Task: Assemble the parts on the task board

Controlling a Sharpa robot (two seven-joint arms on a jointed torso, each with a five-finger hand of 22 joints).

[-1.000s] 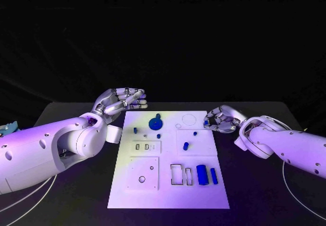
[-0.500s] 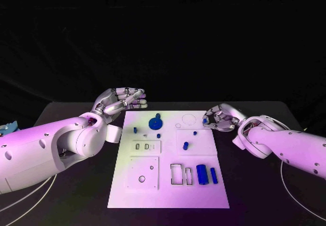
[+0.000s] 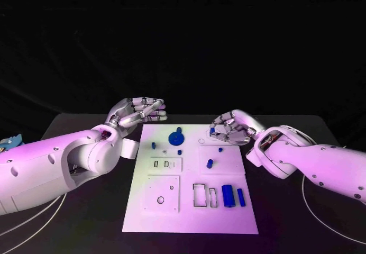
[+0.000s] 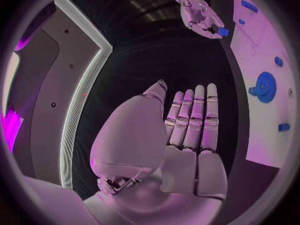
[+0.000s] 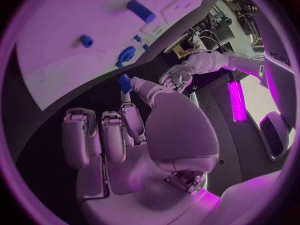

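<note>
On the near end of the white task board [image 3: 191, 211], two long blue pegs [image 3: 232, 196] are seen lying beside empty rectangular slots. Farther up, a blue gear [image 3: 174, 139] is seated near the far edge. A small blue part [image 4: 223, 32] is pinched at the fingertips of the right hand [image 3: 229, 128], above the board's far right. It is judged light, rigid and smooth, best gripped across its sides. The left hand [image 3: 137, 114] is held off the far left corner, fingers straight, pressed together, empty.

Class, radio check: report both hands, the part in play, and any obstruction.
Left hand open, beside board. Right hand pinching small blue part over board's far right. Gear on board. Nothing blocking.
</note>
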